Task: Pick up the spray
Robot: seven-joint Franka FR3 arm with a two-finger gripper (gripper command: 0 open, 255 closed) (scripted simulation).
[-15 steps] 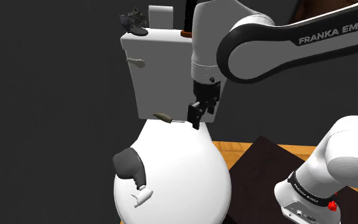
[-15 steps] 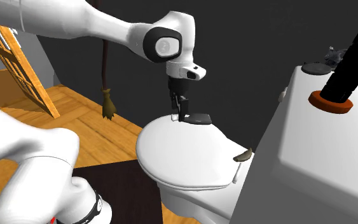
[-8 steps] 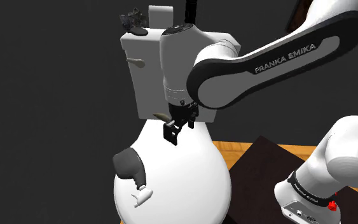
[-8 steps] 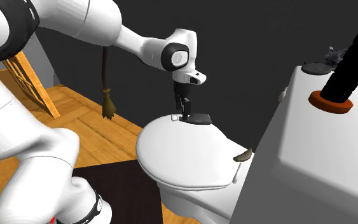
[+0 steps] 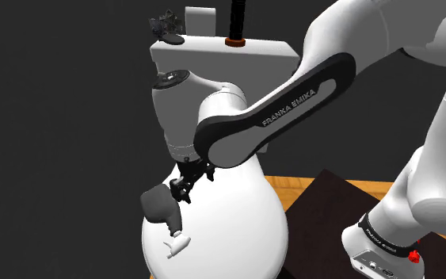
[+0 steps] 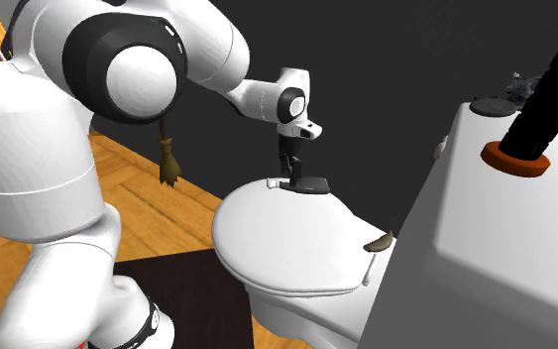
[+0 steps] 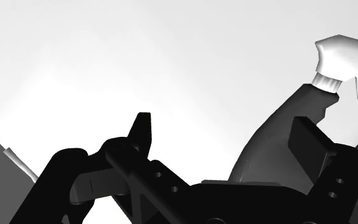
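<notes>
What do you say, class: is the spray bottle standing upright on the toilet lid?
No, the spray bottle lies flat on its side on the white toilet lid.

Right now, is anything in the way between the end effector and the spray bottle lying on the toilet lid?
Nothing visible is. The open end effector hangs right beside the dark spray bottle on the white toilet lid, and the wrist view shows the bottle next to one finger, not yet clasped.

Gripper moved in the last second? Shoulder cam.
Yes. The gripper went from in front of the toilet tank down and toward the shoulder view's left across the white lid. It now hangs open close by the dark spray bottle.
</notes>
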